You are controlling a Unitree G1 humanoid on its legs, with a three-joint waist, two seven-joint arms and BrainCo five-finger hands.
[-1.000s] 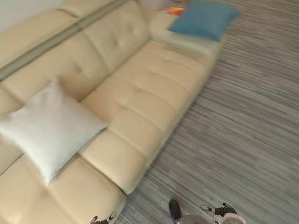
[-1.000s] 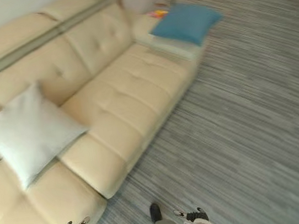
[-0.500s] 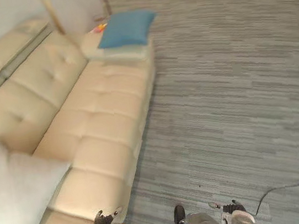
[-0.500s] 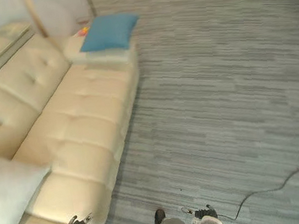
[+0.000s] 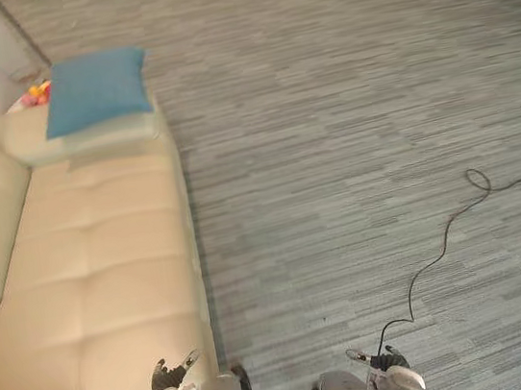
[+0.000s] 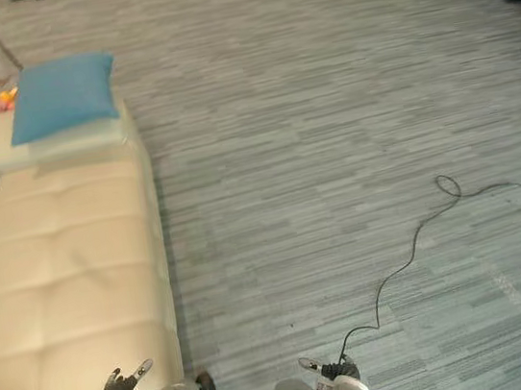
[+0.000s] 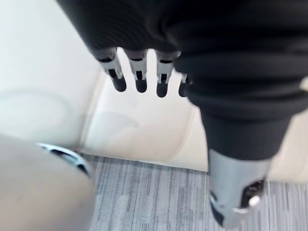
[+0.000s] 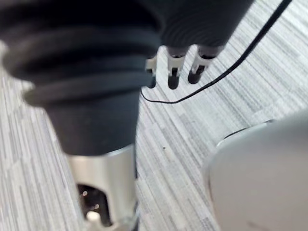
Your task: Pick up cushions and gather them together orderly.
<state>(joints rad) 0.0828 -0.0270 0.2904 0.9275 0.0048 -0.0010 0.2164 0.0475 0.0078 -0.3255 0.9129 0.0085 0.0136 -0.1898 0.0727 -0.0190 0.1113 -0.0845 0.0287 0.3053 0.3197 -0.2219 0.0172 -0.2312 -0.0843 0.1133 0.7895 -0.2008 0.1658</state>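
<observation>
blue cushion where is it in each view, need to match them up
Left eye view: blue cushion at upper left, on the far end of the cream sofa.
Right eye view: blue cushion upper left too, nearer the picture's edge.
Left wrist view: left hand over sofa edge and carpet.
Right wrist view: right hand over carpet.
Shared landmark: the sofa's front edge along the carpet.

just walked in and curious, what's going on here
Nothing is being handled right now. The robot stands by a cream sofa, both hands hanging empty with relaxed fingers: the left hand over the sofa seat, the right hand over the striped carpet. A blue cushion lies at the sofa's far end, not yet picked up.
</observation>
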